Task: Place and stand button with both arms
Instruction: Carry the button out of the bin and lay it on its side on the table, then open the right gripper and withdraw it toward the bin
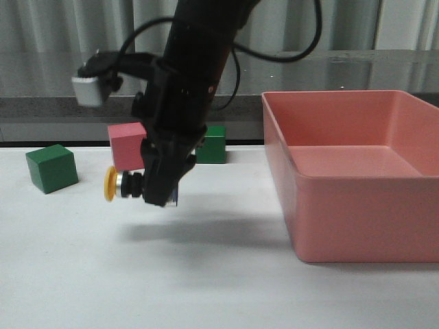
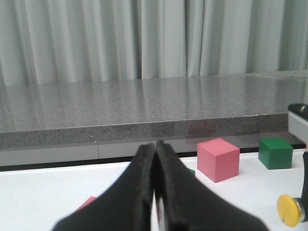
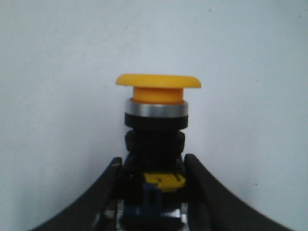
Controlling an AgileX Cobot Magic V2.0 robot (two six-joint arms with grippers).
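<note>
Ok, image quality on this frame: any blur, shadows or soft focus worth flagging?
Front view: black right arm looks soft; diffuse shadow under the yellow-capped push-button on the white table. Left wrist view: shut black fingers soft. Right wrist view: button sharp, fingers blurred.

The right claw (image 1: 159, 194) hangs low, tilted downward and clamped, while the left claw (image 2: 155, 192) is pressed closed.

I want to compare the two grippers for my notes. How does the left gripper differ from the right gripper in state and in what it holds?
The left gripper is shut with its fingers pressed together and nothing between them, while the right gripper is shut on the button, gripping its lower body. In the front view the right gripper hangs above the white table with the button's yellow cap pointing sideways; the left gripper is not in that view. Both have black fingers.
</note>
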